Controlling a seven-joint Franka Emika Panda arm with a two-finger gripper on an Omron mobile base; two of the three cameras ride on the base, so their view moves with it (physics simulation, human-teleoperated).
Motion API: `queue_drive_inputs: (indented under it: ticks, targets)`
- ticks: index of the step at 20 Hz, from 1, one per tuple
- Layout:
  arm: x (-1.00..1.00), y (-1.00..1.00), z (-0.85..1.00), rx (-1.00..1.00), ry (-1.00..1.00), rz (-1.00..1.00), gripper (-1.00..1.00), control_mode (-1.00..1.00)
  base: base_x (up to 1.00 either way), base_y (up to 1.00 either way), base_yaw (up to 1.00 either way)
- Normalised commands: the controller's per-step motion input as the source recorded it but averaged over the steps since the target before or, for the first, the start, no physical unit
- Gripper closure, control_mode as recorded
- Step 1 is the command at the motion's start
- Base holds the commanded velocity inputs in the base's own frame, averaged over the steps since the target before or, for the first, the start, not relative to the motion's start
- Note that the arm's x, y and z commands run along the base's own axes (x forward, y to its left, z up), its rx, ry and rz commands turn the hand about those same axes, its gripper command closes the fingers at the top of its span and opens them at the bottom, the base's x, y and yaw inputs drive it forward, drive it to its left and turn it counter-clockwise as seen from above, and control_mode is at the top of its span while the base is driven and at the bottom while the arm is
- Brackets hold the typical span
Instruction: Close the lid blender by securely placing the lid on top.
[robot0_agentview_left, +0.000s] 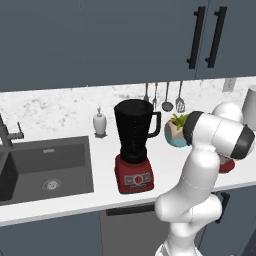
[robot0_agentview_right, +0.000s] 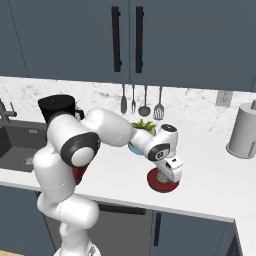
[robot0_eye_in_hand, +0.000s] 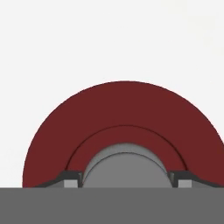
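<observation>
End effector (robot0_eye_in_hand: 124, 178) straddling lid (robot0_eye_in_hand: 127, 109) cap — contact unclear, blender (robot0_agentview_left: 134, 145) uncapped

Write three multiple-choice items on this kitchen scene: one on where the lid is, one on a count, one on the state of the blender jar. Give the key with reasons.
1. Where is the lid?
A. on the blender jar
B. flat on the counter under the gripper
C. in the sink

2. How many utensils hang on the wall behind the counter?
A. two
B. four
C. six

3. What is the state of the blender jar?
A. open, no lid on its rim
B. closed by the red lid
C. tipped on its side

Key: 1 B, the red disc lies on the white counter with the gripper directly over its grey cap. 2 B, four hang in a row. 3 A, the black jar stands upright with a bare rim.
</observation>
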Motion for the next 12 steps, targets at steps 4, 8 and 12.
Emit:
queue_drive_inputs:
  ticks: [4,8,12]
  targets:
    - [-0.21,0.02,-0.06,0.01,0.00,0.00,1.00,-1.00,0.00,0.00,0.00]
    - [-0.07,0.00,0.23,0.04,-0.02,0.00,1.00,-1.00,0.00,0.00,0.00]
    - [-0.15,-0.02,0.55,0.07,-0.12,0.00,1.00,-1.00,0.00,0.00,0.00]
